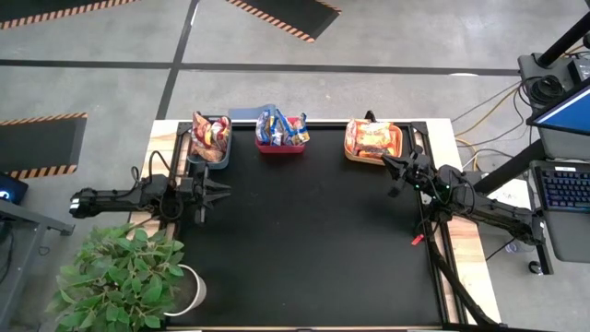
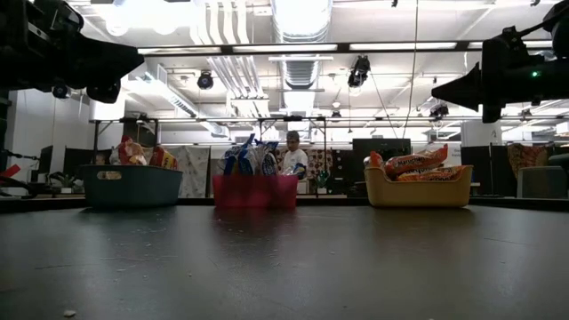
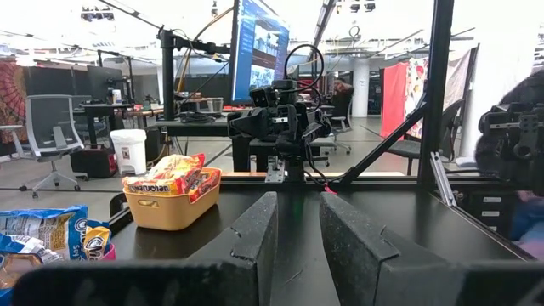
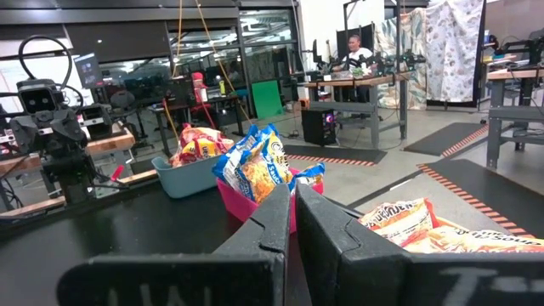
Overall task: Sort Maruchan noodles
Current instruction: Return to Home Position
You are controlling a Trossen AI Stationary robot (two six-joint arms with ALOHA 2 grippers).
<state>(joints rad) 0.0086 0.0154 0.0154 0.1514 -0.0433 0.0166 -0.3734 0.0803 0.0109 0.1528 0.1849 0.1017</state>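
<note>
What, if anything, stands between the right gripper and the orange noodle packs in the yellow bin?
Nothing visible. The right gripper hovers close beside the yellow bin, higher than its rim, with only open air toward the orange packs.

The plant is covering the table's near left corner. Packets are lying heaped in the bins, too small to count from above. In the low view, the left arm and right arm are running off the edges as dark shapes. The right gripper is hiding part of the orange packets. The edge is cutting off the blue packets.
</note>
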